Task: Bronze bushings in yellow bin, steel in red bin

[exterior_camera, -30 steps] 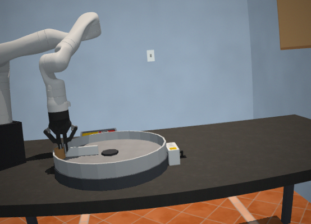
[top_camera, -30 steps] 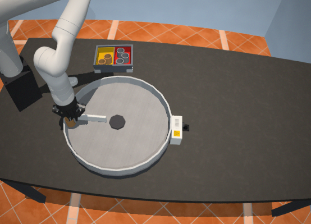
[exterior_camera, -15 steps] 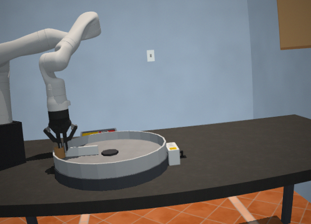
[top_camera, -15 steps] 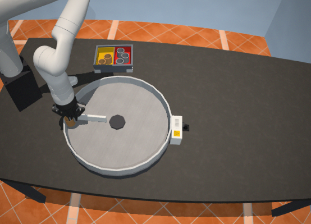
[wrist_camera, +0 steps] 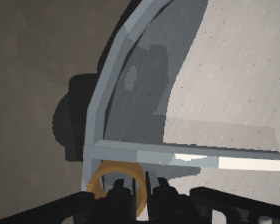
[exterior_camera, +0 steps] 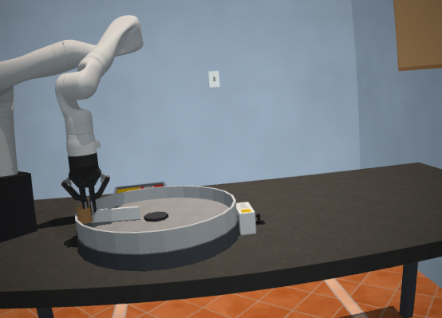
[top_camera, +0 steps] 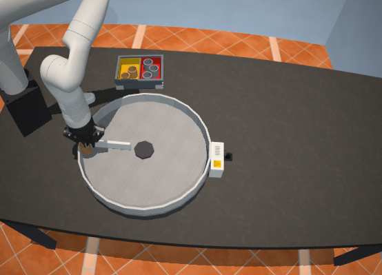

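Observation:
A bronze bushing (top_camera: pixel 86 151) (exterior_camera: pixel 84 215) (wrist_camera: pixel 120 166) is held upright just above the turntable (top_camera: pixel 165 126) (exterior_camera: pixel 187 207) (wrist_camera: pixel 231 75), at its left rim beside the white bar. My gripper (top_camera: pixel 90 145) (exterior_camera: pixel 88 210) (wrist_camera: pixel 140 185) is shut on the bushing's wall, one finger inside the ring and one outside. The fingers hide part of the ring in the wrist view. The yellow bin (top_camera: pixel 129 62) holds two bronze bushings (top_camera: pixel 132 71) (top_camera: pixel 125 75). The red bin (top_camera: pixel 157 61) holds three steel bushings (top_camera: pixel 147 62) (top_camera: pixel 154 71) (top_camera: pixel 147 75).
A raised wall (top_camera: pixel 203 126) (exterior_camera: pixel 159 242) (wrist_camera: pixel 95 120) rings the turntable. The white bar (top_camera: pixel 117 145) (exterior_camera: pixel 121 214) (wrist_camera: pixel 246 163) reaches inward from the left rim towards the dark hub (top_camera: pixel 144 149) (exterior_camera: pixel 155 216). A white box (top_camera: pixel 216 154) (exterior_camera: pixel 246 223) stands against the right rim. The bins lie behind the turntable.

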Motion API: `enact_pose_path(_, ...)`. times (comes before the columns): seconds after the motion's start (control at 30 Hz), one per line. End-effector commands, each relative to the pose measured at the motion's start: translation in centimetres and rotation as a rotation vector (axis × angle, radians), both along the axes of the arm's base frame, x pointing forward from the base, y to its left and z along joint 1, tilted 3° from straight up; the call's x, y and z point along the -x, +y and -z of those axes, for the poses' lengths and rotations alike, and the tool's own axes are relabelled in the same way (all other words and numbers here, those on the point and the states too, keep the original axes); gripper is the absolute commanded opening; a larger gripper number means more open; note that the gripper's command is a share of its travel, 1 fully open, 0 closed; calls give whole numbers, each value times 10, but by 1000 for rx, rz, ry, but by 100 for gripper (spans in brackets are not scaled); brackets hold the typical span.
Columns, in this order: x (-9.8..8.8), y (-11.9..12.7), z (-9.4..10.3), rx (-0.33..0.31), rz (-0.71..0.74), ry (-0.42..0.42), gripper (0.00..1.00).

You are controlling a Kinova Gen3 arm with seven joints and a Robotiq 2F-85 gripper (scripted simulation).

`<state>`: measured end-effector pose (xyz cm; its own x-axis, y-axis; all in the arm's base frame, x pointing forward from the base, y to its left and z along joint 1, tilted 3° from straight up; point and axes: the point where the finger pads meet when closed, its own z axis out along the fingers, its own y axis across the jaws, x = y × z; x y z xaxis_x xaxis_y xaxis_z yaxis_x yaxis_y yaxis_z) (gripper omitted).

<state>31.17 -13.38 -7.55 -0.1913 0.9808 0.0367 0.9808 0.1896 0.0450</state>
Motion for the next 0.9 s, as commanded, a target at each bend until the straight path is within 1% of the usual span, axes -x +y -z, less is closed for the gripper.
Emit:
enact_pose_path(0.0,0,0,-2,0,0,-2,0)
enact_pose_path(0.87,0,0,-10,0,0,-2,0)
